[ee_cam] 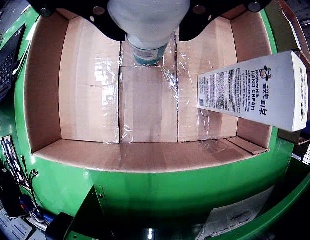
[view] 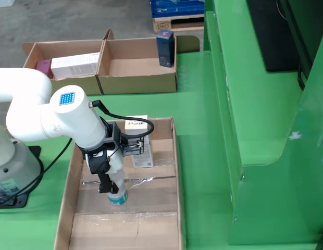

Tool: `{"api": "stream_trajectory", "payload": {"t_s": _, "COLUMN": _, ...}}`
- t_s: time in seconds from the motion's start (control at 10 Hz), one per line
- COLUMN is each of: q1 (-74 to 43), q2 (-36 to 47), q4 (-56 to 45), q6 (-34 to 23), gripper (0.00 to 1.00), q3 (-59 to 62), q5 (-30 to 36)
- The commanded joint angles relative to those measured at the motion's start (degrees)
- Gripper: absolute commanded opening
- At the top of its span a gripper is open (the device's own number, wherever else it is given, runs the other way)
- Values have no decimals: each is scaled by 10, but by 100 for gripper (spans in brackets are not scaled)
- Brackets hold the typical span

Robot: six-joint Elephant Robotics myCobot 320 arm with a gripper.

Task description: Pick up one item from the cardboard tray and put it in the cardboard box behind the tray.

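Green workbench (view: 203,104) carrying cardboard tray (view: 67,182); gripper (view: 115,188) pinching white bottle (view: 118,198) upright, cap down, low over tray floor, clearing hand cream carton (view: 139,139) standing alongside; destination cardboard box (view: 138,65) waiting well apart behind.

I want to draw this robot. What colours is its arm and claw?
The arm is a fat white tube with a blue square of white dots. A black cable loops beside it. The gripper is black, with small round screw holes.
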Motion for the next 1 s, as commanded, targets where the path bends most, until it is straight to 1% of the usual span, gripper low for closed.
{"api": "stream_trajectory", "payload": {"t_s": 0.0, "q1": 9, "q2": 10, "q4": -83, "q6": 3, "gripper": 0, "q3": 108, "q5": 3}}
{"api": "stream_trajectory", "payload": {"t_s": 0.3, "q1": 31, "q2": 65, "q4": -140, "q6": 34, "gripper": 0, "q3": 148, "q5": 0}}
{"api": "stream_trajectory", "payload": {"t_s": 0.4, "q1": 42, "q2": 124, "q4": -156, "q6": 57, "gripper": 0, "q3": 138, "q5": -6}}
{"api": "stream_trajectory", "payload": {"t_s": 0.5, "q1": 42, "q2": 124, "q4": -156, "q6": 57, "gripper": 0, "q3": 138, "q5": -6}}
{"api": "stream_trajectory", "payload": {"t_s": 0.6, "q1": 44, "q2": 147, "q4": -185, "q6": 65, "gripper": 0, "q3": 162, "q5": -3}}
{"api": "stream_trajectory", "payload": {"t_s": 0.7, "q1": 49, "q2": 148, "q4": -221, "q6": 72, "gripper": 0, "q3": 209, "q5": -5}}
{"api": "stream_trajectory", "payload": {"t_s": 0.8, "q1": 51, "q2": 118, "q4": -284, "q6": 70, "gripper": 0, "q3": 303, "q5": -2}}
{"api": "stream_trajectory", "payload": {"t_s": 0.9, "q1": 68, "q2": 146, "q4": -302, "q6": 94, "gripper": 0, "q3": 315, "q5": -18}}
